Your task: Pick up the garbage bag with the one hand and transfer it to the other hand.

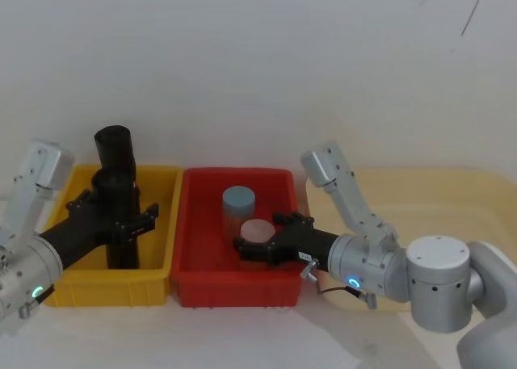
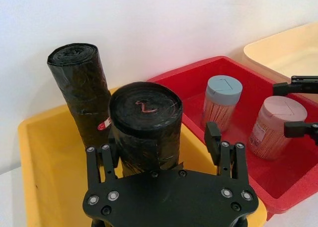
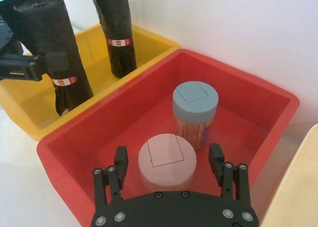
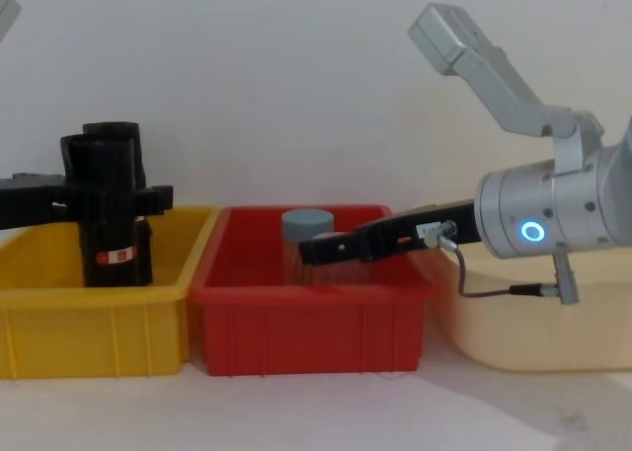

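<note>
Early on: left gripper (image 2: 162, 140) straddles the garbage bag (image 2: 146, 113), fingers seemingly not yet closed; right gripper (image 3: 168, 155) hangs open; handover remains.

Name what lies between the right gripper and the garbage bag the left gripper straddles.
Head view: the adjoining walls of the yellow bin and red bin, plus a finger of the left gripper.

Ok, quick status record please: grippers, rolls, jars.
left gripper: open, straddling near roll
near roll: upright in yellow bin
far roll: behind it, same bin
right gripper: open, straddling pink jar
pink jar: in red bin
blue jar: behind pink jar, same bin
handover: not started
</note>
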Controlling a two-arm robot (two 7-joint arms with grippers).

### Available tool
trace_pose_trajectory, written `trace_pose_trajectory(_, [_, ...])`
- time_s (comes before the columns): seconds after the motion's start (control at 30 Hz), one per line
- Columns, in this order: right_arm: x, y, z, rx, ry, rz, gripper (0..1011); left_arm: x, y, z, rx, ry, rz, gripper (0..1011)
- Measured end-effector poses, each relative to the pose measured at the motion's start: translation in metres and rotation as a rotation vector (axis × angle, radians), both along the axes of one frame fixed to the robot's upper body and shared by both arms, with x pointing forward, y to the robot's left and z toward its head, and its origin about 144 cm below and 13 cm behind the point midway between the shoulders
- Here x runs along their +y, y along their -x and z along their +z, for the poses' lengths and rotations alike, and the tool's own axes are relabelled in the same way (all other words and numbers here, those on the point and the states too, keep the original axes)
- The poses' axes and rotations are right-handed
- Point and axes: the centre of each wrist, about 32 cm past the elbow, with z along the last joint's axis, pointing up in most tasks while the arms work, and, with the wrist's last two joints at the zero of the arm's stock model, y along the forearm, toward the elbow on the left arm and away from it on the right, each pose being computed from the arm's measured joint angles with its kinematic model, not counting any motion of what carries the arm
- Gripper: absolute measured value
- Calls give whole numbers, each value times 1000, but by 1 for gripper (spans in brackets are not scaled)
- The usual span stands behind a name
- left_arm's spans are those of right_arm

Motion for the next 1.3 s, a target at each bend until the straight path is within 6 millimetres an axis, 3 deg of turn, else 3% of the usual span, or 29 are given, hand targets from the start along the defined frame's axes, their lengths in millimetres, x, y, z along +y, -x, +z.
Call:
trace_pose_trajectory(0.23, [1,-1,-2,2,6,3,895,0,0,0,0,0,0,885])
trace_pose_trajectory(0.53, [1,-2,-4,5,10,6,659,0,0,0,0,0,0,602])
trace_pose_trajectory(0.87, [1,-3,-4,6,11,6,660,0,0,0,0,0,0,503])
trace_pose_trajectory(1.3, [0,-2,0,-6,-3,8,660,-3,-1,8,-28,-26,-6,486])
